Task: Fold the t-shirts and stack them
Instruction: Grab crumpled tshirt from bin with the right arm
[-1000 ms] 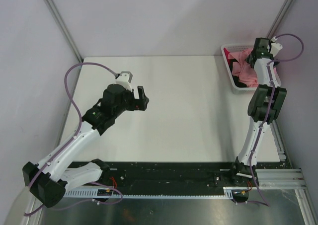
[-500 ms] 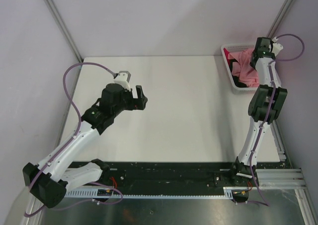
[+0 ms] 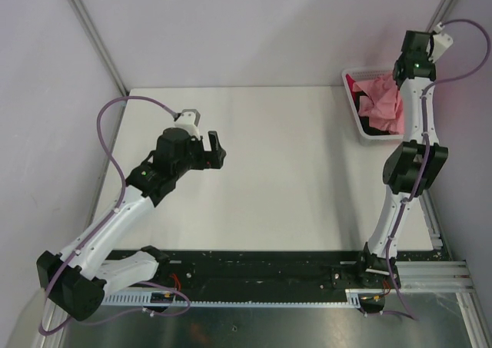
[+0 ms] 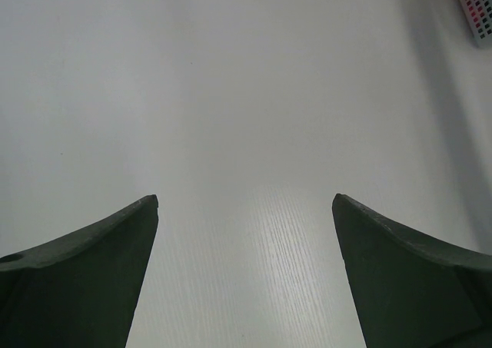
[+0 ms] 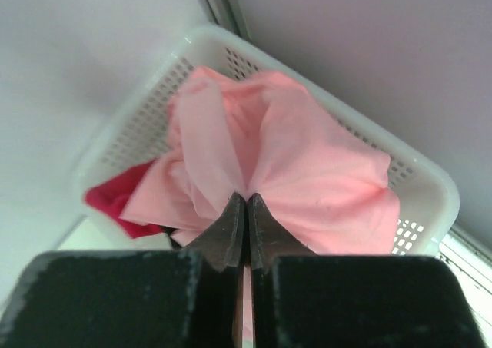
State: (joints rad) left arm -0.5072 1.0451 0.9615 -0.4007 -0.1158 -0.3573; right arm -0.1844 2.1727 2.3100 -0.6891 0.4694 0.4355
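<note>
The right gripper (image 5: 246, 198), open a second ago, is now pinching a fold of the pink shirt (image 5: 307, 164) and raising it from the basket (image 5: 430, 180) at the table's (image 3: 292, 171) far right corner, starting the first shirt. The left gripper (image 4: 244, 200) is hovering, spread wide, over the table.

Counter (image 3: 292, 171) open left of basket (image 3: 369, 137). Basket fills far right corner; pink shirt (image 3: 380, 102) heaped above rim; gap to wall (image 3: 470, 140) probably tight.
</note>
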